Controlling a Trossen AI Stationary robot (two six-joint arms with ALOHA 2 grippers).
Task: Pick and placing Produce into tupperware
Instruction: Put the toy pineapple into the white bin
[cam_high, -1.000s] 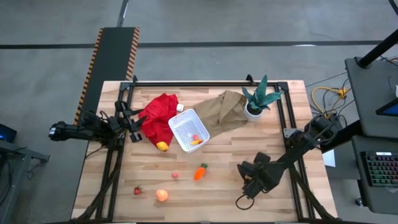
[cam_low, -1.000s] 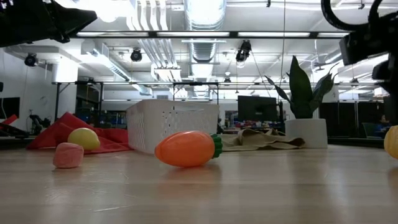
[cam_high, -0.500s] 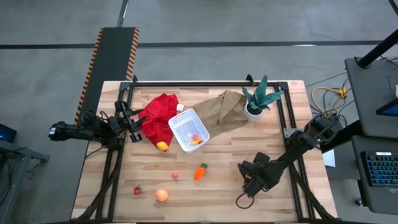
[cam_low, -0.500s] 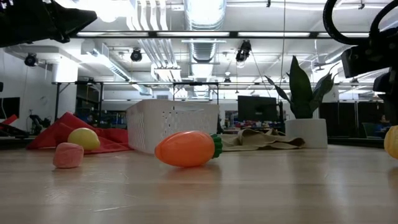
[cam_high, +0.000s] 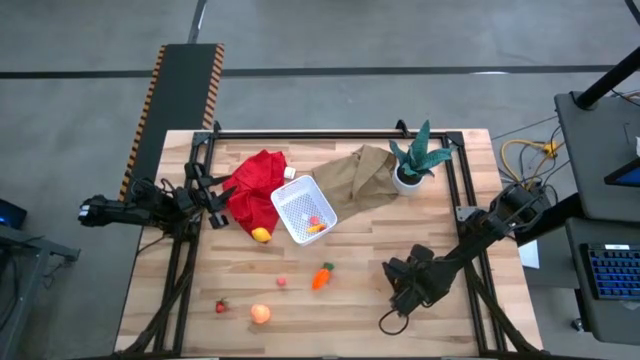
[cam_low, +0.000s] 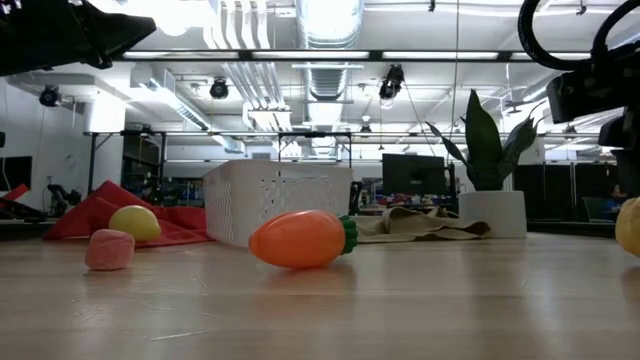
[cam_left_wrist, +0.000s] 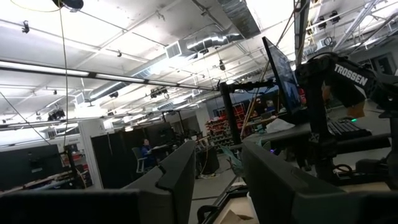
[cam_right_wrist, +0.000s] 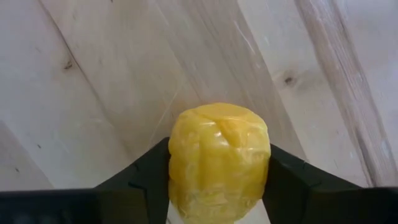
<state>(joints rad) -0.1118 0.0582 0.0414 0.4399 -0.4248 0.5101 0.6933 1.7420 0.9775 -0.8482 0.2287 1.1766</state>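
My right gripper (cam_high: 401, 296) hangs over the table's near right part, pointing down, shut on a yellow ear of corn, which also shows at the low view's right edge (cam_low: 630, 226). The white mesh tupperware (cam_high: 290, 196) stands mid-table with small orange and red pieces in it. On the wood lie the orange carrot (cam_high: 321, 277), a pink piece (cam_high: 282, 282), a red berry (cam_high: 221, 306) and the peach ball (cam_high: 260, 314). A lemon (cam_high: 261, 235) lies at the red cloth's edge. My left gripper (cam_high: 215, 197) waits open at the table's left edge. My right gripper pinches the corn across its sides (cam_right_wrist: 177, 163) between the two fingers (cam_right_wrist: 144, 182), coming from above and pointing down. The corn fills the gap between them. Whether its underside still rests on the wood, I cannot tell.
A red cloth (cam_high: 255, 185) lies left of the tupperware, a brown cloth behind it, and a potted plant (cam_high: 415, 160) stands at the far right. Black rails run along the table's far, left and right sides.
In the low view the right arm's wrist has shifted slightly downward. The corn between its fingers stays in nearly the same place.
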